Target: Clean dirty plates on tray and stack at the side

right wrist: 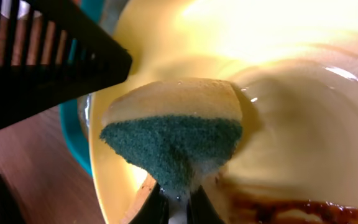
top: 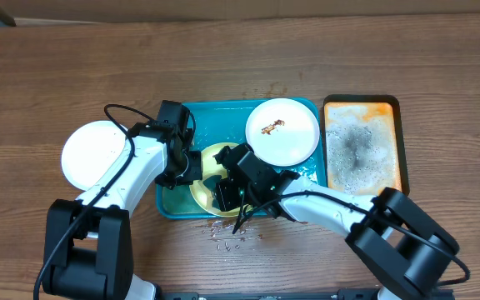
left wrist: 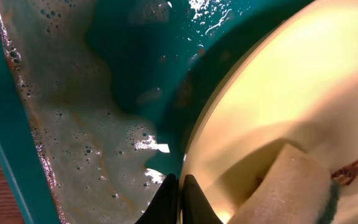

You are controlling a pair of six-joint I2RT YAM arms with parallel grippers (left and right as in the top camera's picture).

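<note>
While clamped, plate [left wrist: 278,93] in left gripper [left wrist: 179,188]

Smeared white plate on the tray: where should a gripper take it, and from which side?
Probably pinch the white plate by its rim at the robot-facing edge. It is shallow with no handle, the orange tray crowds its right side, and the smear sits centrally.
</note>
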